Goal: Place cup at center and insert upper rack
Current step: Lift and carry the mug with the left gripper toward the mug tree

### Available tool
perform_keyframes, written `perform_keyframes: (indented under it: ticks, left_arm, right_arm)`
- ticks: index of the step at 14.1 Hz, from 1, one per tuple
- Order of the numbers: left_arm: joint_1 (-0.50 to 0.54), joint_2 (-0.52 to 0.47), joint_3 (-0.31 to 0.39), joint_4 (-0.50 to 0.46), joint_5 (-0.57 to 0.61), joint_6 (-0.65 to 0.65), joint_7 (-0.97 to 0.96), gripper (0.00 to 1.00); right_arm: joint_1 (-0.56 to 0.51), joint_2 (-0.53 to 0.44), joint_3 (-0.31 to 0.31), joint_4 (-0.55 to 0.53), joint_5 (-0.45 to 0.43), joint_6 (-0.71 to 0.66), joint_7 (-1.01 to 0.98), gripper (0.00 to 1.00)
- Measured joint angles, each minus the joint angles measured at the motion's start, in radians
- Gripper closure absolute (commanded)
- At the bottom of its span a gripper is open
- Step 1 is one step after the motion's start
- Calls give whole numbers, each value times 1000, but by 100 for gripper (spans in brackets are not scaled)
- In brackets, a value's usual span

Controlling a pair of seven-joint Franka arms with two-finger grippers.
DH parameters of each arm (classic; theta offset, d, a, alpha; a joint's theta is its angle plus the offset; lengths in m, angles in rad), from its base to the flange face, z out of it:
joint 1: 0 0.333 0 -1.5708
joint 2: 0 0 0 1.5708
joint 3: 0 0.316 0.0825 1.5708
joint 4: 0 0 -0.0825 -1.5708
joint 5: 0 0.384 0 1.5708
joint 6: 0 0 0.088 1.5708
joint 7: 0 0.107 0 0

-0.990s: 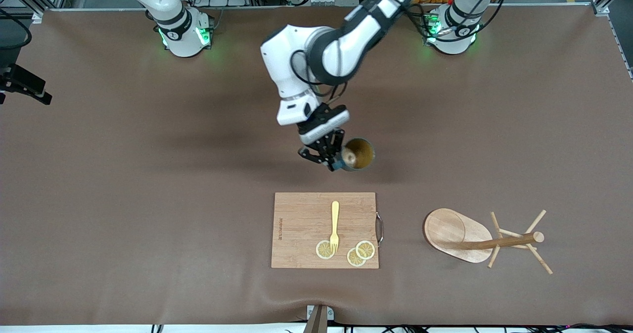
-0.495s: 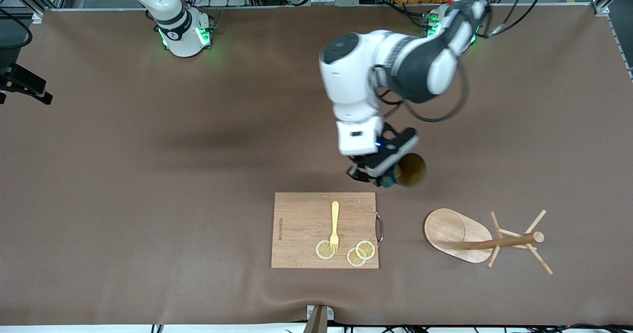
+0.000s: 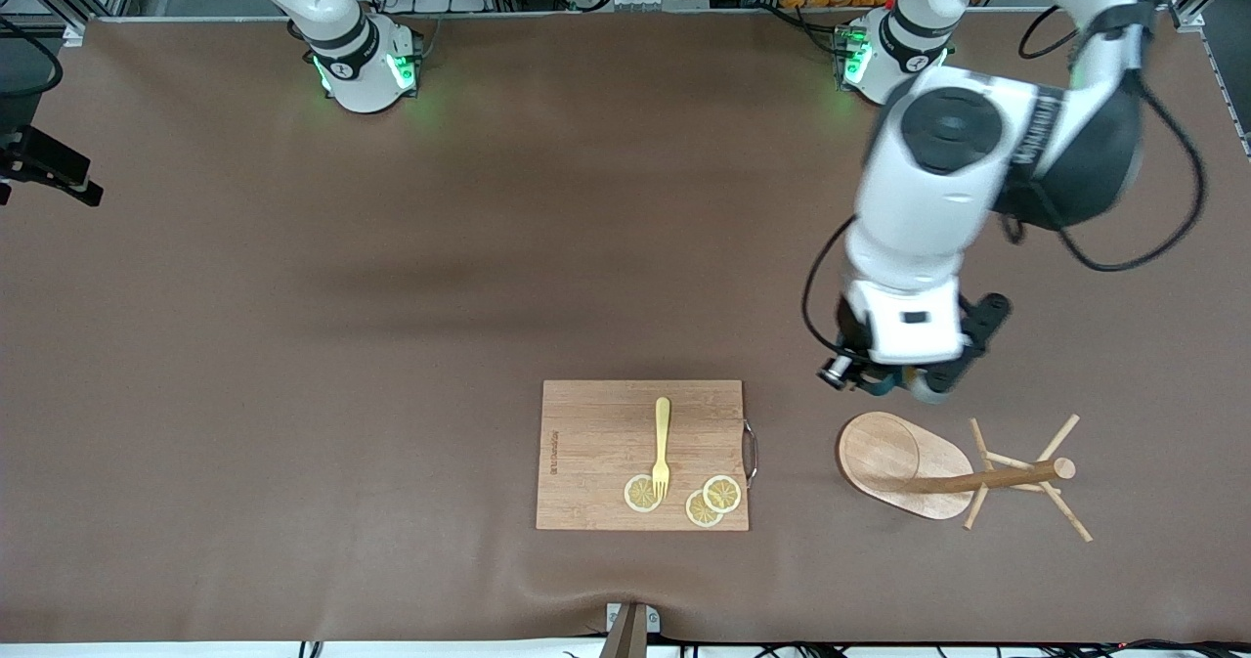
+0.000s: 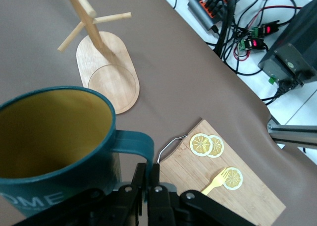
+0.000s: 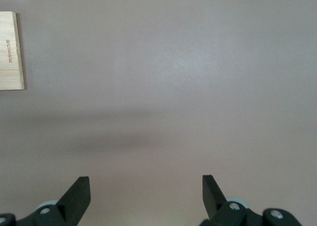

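Since the earlier frames, the left gripper (image 4: 148, 186) has swung the cup (image 4: 57, 146) from table centre toward the left arm's end.
Clamped on the cup's handle, it hangs above the mug tree's (image 3: 938, 467) base; nothing placed yet. Right gripper (image 5: 146, 196) waits, spread open.

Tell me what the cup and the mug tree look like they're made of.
The cup, held by its handle in the left pincer, looks like glazed ceramic: glossy teal outside, smooth yellowish inside.
The mug tree looks like unpainted light wood: pale, matte, faint grain on its oval base.
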Motion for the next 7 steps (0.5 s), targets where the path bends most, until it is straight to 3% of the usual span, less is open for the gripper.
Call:
perform_keyframes:
  ticks: [7]
  left_arm:
    - [154, -4, -1, -3, -345, 0, 21, 100]
  right_arm:
    - [0, 1, -1, 0, 0, -2, 0, 0]
